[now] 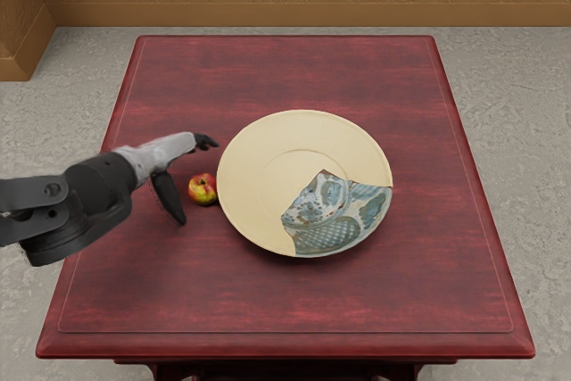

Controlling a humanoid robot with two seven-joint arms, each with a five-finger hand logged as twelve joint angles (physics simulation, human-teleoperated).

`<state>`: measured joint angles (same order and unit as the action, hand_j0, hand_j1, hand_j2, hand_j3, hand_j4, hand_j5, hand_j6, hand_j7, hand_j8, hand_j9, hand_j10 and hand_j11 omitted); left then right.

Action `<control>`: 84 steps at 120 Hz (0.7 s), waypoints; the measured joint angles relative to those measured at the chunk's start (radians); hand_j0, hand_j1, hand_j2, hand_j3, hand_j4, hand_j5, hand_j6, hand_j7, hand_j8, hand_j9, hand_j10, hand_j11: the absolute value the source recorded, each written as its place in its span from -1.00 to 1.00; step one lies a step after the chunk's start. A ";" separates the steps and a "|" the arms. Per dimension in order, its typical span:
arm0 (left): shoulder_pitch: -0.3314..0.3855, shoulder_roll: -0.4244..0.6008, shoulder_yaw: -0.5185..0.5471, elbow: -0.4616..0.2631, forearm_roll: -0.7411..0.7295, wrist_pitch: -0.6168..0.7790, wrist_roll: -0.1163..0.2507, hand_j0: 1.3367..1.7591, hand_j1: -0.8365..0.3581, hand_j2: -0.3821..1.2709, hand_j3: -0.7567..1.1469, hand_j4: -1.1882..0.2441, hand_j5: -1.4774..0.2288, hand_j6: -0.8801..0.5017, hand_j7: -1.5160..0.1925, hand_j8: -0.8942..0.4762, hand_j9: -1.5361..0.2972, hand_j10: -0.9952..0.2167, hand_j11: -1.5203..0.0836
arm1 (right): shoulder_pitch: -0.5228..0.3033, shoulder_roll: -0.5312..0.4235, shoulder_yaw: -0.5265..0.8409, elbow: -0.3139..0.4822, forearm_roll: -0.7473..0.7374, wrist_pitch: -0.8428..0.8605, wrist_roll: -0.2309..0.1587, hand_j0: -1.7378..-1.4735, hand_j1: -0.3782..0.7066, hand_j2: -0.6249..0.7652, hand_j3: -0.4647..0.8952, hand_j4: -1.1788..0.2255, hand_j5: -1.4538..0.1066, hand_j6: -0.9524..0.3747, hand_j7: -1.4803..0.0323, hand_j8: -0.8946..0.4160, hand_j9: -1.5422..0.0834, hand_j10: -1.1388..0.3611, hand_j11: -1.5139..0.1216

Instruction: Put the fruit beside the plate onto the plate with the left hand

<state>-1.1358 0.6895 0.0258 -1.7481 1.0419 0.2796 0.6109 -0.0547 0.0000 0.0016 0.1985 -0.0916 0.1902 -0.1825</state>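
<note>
Left hand (171,165) released, fingers (169,201) splayed, holding nothing. Apple (202,189) on table (268,301) just off the palm, between the spread fingers; roundish, no clear long axis, stem direction unreadable. Beyond it, plate (268,158), rim just beside the apple

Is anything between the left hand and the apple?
Nothing: in the head view only a bare strip of table separates the left hand from the apple.

Spread-fingered left hand (169,163) beside apple (202,189), seemingly apart; plate (268,144) adjacent.
</note>
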 joint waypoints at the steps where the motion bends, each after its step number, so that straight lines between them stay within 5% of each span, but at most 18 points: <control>1: 0.004 0.000 0.001 0.001 0.004 0.004 0.000 0.52 0.60 -0.49 -0.20 0.39 0.44 -0.01 0.48 0.02 0.40 0.32 0.58 | 0.000 0.000 0.000 0.000 0.000 0.000 0.000 -0.40 -0.91 -0.11 -0.32 0.66 0.84 0.41 0.93 0.34 0.87 0.50 0.83; 84: 0.075 -0.045 0.011 0.057 0.098 0.131 0.000 0.52 0.45 -0.47 -0.20 0.28 0.32 -0.12 0.36 -0.09 0.29 0.19 0.46 | 0.000 0.000 0.000 0.000 0.000 0.000 0.000 -0.40 -0.91 -0.11 -0.32 0.66 0.84 0.41 0.93 0.34 0.87 0.50 0.83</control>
<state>-1.0604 0.6446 0.0369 -1.6911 1.1404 0.4103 0.6109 -0.0546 0.0000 0.0016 0.1990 -0.0913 0.1902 -0.1825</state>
